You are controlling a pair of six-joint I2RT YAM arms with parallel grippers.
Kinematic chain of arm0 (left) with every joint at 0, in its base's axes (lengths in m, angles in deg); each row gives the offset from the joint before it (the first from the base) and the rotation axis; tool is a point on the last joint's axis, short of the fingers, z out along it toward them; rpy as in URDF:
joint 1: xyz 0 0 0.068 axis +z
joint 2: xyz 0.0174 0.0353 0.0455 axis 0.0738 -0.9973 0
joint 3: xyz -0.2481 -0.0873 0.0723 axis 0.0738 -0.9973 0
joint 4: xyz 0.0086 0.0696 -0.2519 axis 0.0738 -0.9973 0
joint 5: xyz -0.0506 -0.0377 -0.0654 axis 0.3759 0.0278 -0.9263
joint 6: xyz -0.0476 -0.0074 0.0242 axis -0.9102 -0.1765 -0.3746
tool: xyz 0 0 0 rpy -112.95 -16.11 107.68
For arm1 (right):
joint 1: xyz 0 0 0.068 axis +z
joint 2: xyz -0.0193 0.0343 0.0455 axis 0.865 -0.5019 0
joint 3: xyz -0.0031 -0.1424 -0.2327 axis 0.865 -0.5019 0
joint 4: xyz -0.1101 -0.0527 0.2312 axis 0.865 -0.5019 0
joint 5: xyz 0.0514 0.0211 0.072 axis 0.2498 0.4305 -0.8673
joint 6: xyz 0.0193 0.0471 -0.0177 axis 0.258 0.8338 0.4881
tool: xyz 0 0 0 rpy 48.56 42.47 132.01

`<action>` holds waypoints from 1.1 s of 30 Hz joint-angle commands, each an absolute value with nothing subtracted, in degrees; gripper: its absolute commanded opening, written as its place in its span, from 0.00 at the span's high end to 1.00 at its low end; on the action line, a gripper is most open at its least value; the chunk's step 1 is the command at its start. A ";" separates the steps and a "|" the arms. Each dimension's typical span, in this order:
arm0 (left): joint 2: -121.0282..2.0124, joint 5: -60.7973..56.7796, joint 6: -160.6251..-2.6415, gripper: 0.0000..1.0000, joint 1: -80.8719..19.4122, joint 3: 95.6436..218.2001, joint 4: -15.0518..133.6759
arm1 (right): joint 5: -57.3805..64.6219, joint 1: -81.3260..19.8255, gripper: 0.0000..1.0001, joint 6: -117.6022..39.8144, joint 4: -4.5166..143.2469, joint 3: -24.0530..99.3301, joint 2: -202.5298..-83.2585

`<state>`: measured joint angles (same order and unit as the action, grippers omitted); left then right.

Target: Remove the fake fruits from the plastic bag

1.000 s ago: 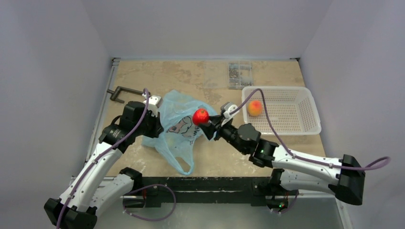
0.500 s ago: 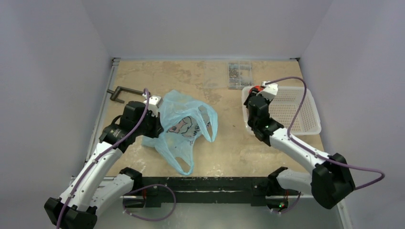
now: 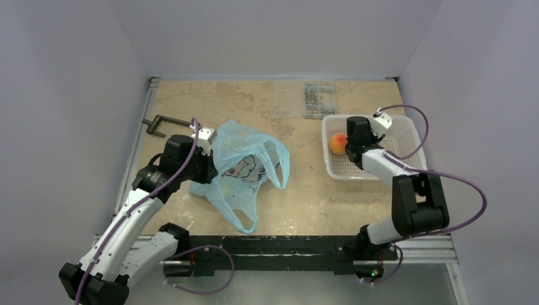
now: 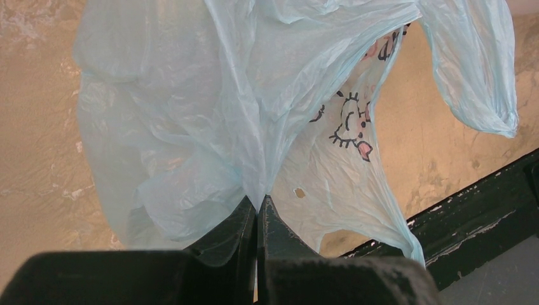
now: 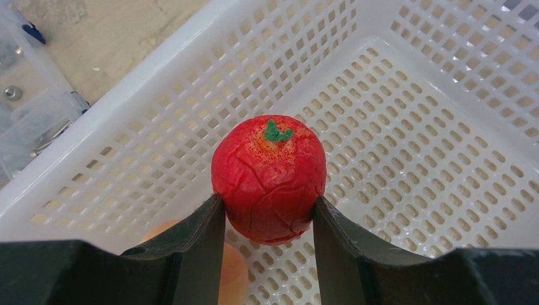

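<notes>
Right gripper (image 5: 267, 204) clamps the probably light, slippery red fruit (image 5: 268, 171) across its middle (left gripper (image 4: 257, 207) pinches a fold of the flimsy plastic bag (image 4: 191, 114)).

The bag (image 3: 236, 143) is pale translucent blue, its white panel (image 4: 330, 159) drawn with dark lines and small pink-red marks. The red fruit (image 5: 269, 180) is crackled, with a green leaf (image 5: 278, 131) and orange speckles at its top; the other fruit (image 3: 338, 143) is peach-orange. The basket (image 5: 159, 121) is white lattice. The worktop (image 3: 191, 105) is mottled beige and tan. The arms (image 3: 124, 219) are white with black joints
</notes>
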<state>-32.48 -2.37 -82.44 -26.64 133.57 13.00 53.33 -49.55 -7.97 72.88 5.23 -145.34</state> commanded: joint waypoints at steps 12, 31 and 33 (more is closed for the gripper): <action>-32.38 -2.33 -81.74 1.00 -26.99 133.66 13.86 | 41.02 -52.32 0.64 -3.25 68.77 9.04 -148.72; -32.62 -2.49 -81.74 1.00 -26.99 133.69 13.93 | 26.67 -42.40 0.16 -21.92 75.60 6.52 -126.66; -32.74 -2.47 -81.74 1.00 -26.98 133.68 13.90 | 19.25 -36.85 0.16 -25.24 76.08 8.34 -127.88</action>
<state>-32.70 -2.37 -82.44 -26.80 133.57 13.00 32.69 -45.20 -16.93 72.20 6.69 -127.77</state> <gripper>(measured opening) 0.006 0.841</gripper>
